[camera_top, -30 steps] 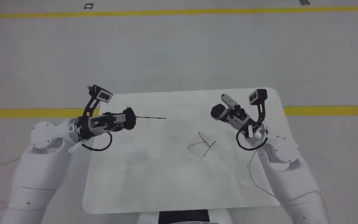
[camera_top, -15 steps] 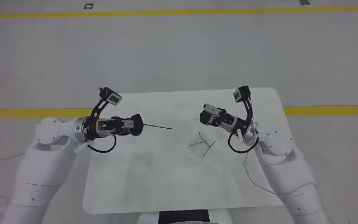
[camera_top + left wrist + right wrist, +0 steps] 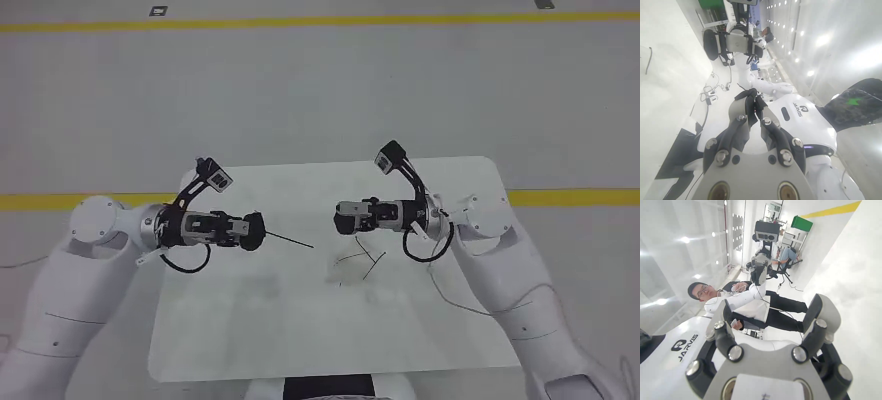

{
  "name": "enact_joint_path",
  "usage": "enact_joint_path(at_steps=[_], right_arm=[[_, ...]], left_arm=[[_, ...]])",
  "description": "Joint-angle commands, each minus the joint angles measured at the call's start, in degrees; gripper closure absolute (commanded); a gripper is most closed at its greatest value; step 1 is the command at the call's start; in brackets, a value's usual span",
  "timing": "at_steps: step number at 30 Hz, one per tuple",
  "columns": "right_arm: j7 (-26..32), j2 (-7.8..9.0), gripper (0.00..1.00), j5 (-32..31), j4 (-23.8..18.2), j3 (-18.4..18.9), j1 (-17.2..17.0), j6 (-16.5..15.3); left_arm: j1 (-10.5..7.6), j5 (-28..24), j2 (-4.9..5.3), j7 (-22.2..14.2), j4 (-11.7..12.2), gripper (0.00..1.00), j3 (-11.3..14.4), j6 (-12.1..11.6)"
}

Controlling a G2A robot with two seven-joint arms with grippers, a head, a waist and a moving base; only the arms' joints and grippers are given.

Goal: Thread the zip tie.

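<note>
Zip tie (image 3: 290,239) is sticking straight out of your left tool (image 3: 258,232), which is clamping tight on its near end. Its free tip is pointing at your right tool (image 3: 340,217), which is hanging apart from that tip with its jaws spread wide. Near your right tool, loose zip ties (image 3: 362,260) are lying on the tabletop (image 3: 250,320).

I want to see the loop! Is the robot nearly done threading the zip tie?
Not yet. Done: the left claw is shut on a zip tie, its free end pointing at the right claw. In hand: the right claw is open, close to that end but apart. Left: the threading itself; no loop shows.
</note>
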Motion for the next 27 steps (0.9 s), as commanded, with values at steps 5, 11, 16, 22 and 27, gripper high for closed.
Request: enact_joint_path(at_steps=[5,11,16,22,27], right_arm=[[-0.26,-0.01,0.0,0.02,-0.35,-0.29,-0.16,0.22],[6.52,-0.27,0.0,0.53,1.29,-3.82,5.05,1.5],[8.19,-0.46,0.0,0.95,2.3,-5.06,7.0,1.03],[7.48,-0.49,0.0,1.0,2.14,-5.17,6.73,1.0],[8.8,-0.65,0.0,1.73,2.92,-6.76,8.56,1.6]], left_arm=[[0.15,0.88,-0.08,1.21,-0.4,1.0,0.49,0.58],[-0.99,0.52,0.03,0.0,0.21,1.0,1.19,0.45],[-1.31,0.8,0.15,0.0,-0.15,1.0,1.79,-0.23],[-1.31,0.8,0.15,0.0,-0.15,1.0,1.79,-0.23],[-1.31,0.8,0.15,0.0,-0.15,1.0,1.79,-0.23]])
